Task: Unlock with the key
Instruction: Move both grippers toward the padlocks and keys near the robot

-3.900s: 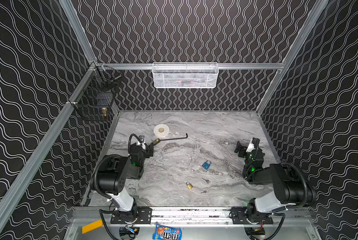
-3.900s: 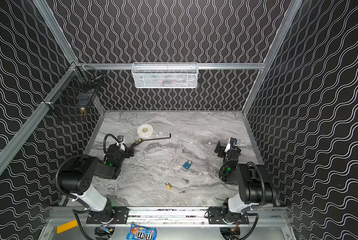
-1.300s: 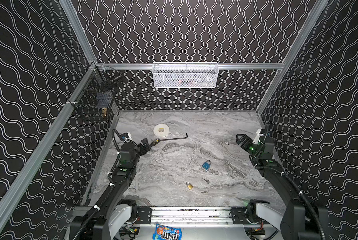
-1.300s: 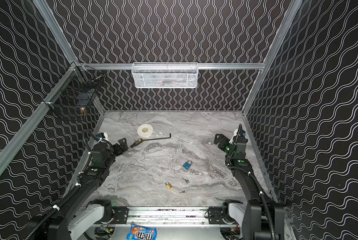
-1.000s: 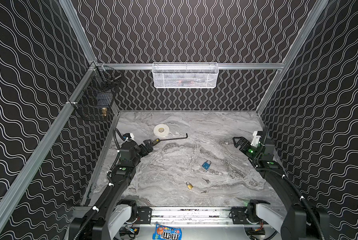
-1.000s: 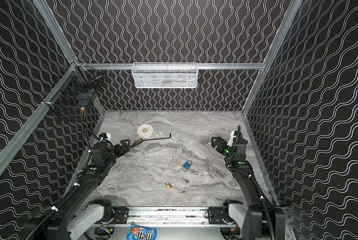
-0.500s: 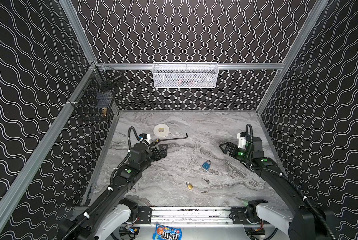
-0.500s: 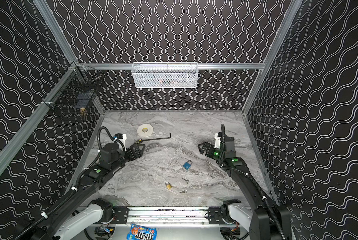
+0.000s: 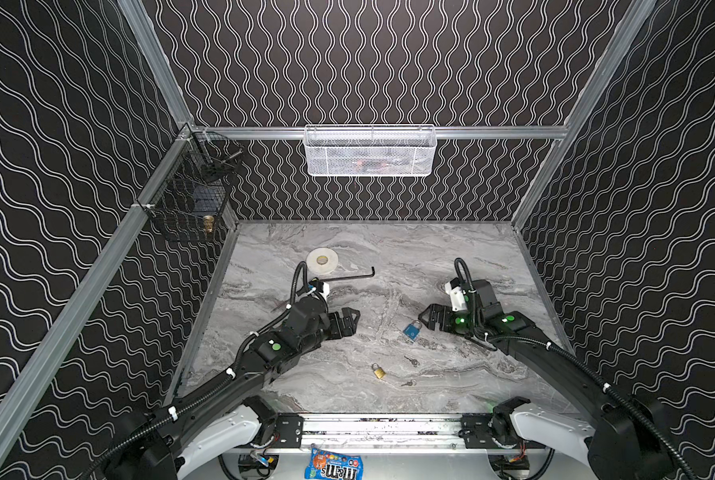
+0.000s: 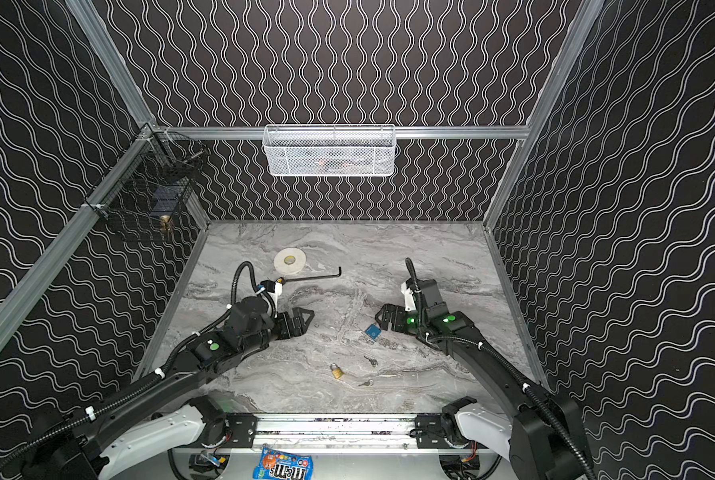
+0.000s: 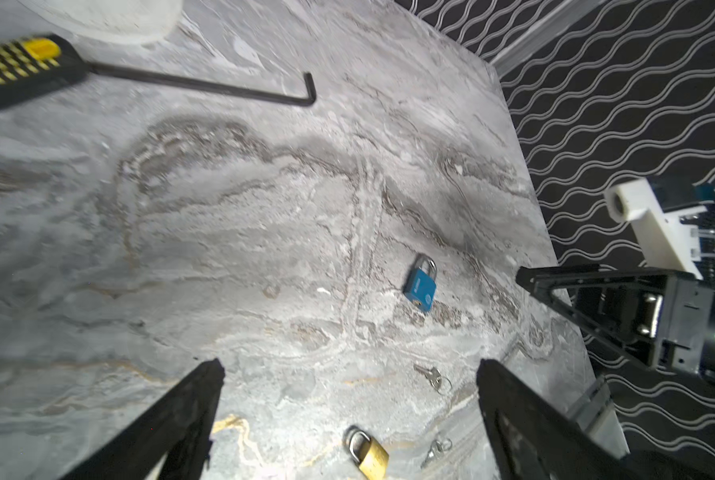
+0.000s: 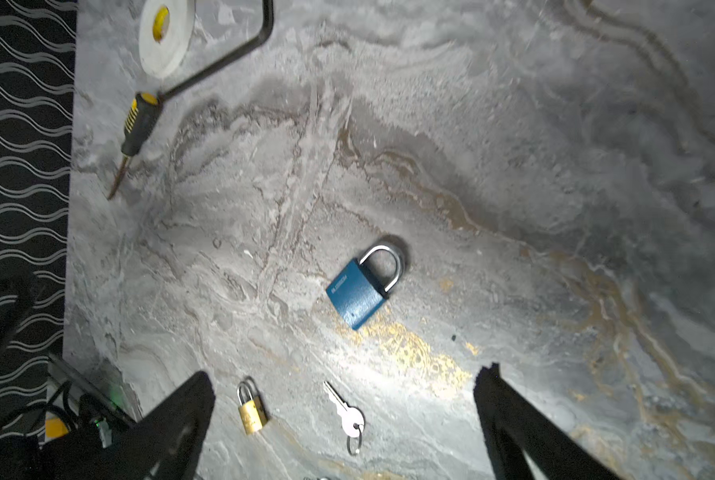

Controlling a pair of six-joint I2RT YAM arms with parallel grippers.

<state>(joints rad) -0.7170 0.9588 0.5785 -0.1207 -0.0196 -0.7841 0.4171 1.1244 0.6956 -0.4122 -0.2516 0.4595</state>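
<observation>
A blue padlock lies flat near the middle of the marble table, its shackle closed in the right wrist view. A small brass padlock lies nearer the front. Two silver keys on rings lie loose beside it; one key shows between my right fingers. My right gripper is open and empty, just right of the blue padlock. My left gripper is open and empty, well to its left.
A white tape roll, a black-and-yellow-handled tool and a long L-bent rod lie at the back left. A white mesh basket and a black wire basket hang on the walls. A candy bag lies past the front rail.
Both arms have stretched in from the table's sides toward the middle. Each gripper now sits closer to the blue padlock. Both stay open.
</observation>
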